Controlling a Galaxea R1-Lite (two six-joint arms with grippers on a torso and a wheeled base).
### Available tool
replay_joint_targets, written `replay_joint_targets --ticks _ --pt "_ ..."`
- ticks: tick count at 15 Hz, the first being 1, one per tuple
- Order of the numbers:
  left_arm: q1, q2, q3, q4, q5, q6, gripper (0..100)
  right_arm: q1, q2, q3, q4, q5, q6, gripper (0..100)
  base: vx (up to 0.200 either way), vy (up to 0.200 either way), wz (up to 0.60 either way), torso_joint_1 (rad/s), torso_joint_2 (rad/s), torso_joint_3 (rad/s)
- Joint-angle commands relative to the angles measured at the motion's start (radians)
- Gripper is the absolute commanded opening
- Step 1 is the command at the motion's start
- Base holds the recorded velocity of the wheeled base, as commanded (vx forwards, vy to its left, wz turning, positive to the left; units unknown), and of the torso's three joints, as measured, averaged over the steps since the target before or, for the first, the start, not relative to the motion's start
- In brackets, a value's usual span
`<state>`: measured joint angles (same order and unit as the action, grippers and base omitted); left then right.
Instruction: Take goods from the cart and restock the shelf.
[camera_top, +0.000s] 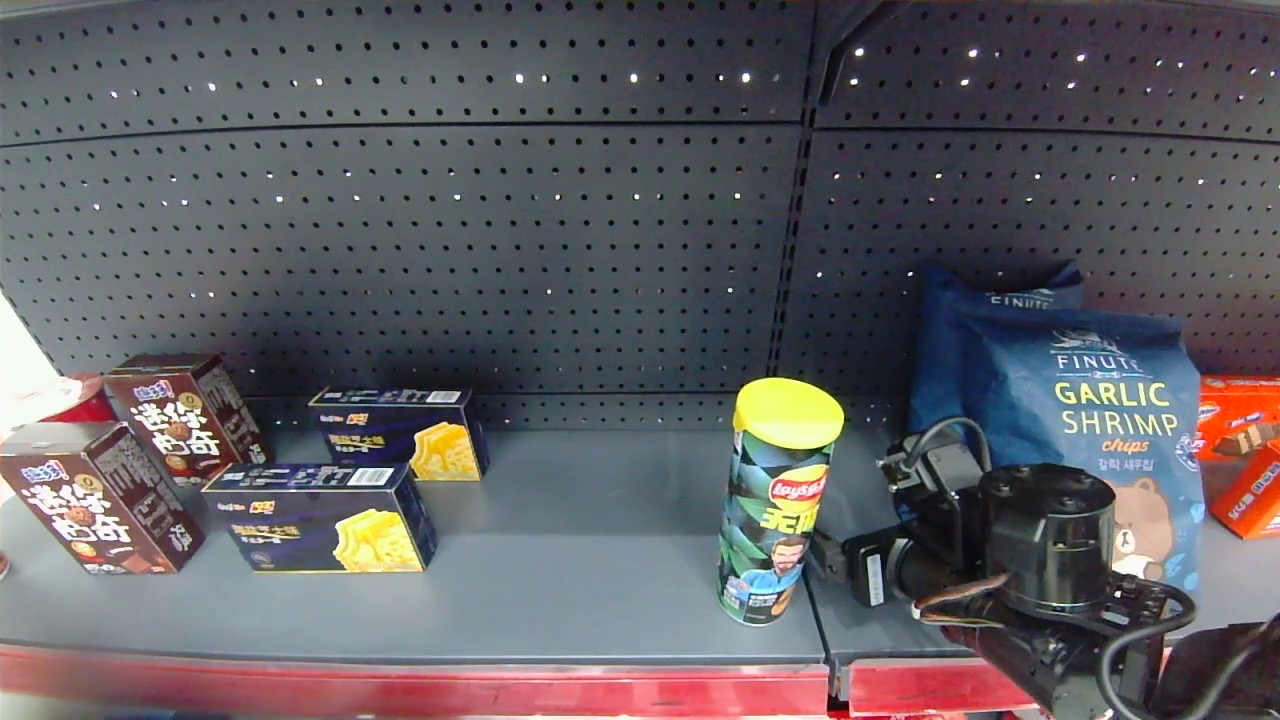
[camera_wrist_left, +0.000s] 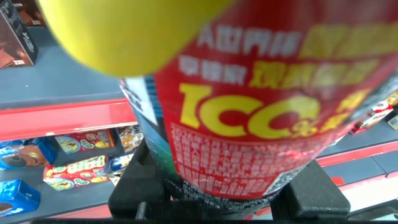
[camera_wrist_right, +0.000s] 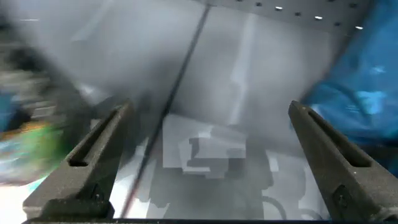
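Note:
A chips can (camera_top: 778, 505) with a yellow lid stands upright on the grey shelf (camera_top: 560, 560), near the seam between two boards. My right gripper (camera_top: 825, 560) is low beside the can's right side. In the right wrist view the right gripper (camera_wrist_right: 208, 112) is open, with only shelf between its fingers (camera_wrist_right: 93, 162); the can (camera_wrist_right: 31, 149) is a blur off to one side and the blue bag (camera_wrist_right: 360, 99) lies on the other. My left gripper (camera_wrist_left: 227, 196) is shut on a red chips can (camera_wrist_left: 261, 106) with a yellow lid (camera_wrist_left: 124, 31).
Two brown chocolate boxes (camera_top: 100, 510) and two navy boxes (camera_top: 330, 515) stand at the shelf's left. Blue shrimp chips bags (camera_top: 1075, 420) lean at the right, with orange boxes (camera_top: 1245, 450) beyond. The shelf has a red front edge (camera_top: 400, 690) and a perforated back wall (camera_top: 500, 250). Lower shelves with goods (camera_wrist_left: 68, 168) appear behind the red can.

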<state>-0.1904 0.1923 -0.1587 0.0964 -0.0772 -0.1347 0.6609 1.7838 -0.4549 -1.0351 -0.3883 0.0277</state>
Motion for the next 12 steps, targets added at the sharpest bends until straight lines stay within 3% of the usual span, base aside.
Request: replay_joint_targets --ticks 1,9,12 --pt "0.0 -0.001 -0.001 0.0 0.001 0.0 0 0.026 0.014 0.004 -0.006 0.0 0.001 100 0.0 0.0 0.0 0.0 0.0 0.0" --pt "0.0 -0.025 0.002 0.002 0.001 0.0 0 0.065 -0.034 0.065 -0.008 -0.007 0.001 100 0.0 0.0 0.0 0.0 0.0 0.0" --pt "0.0 0.006 -0.085 -0.001 -0.001 0.006 0 0.028 -0.142 0.058 0.0 -0.009 -0.008 100 0.0 0.0 0.0 0.0 0.0 0.0"
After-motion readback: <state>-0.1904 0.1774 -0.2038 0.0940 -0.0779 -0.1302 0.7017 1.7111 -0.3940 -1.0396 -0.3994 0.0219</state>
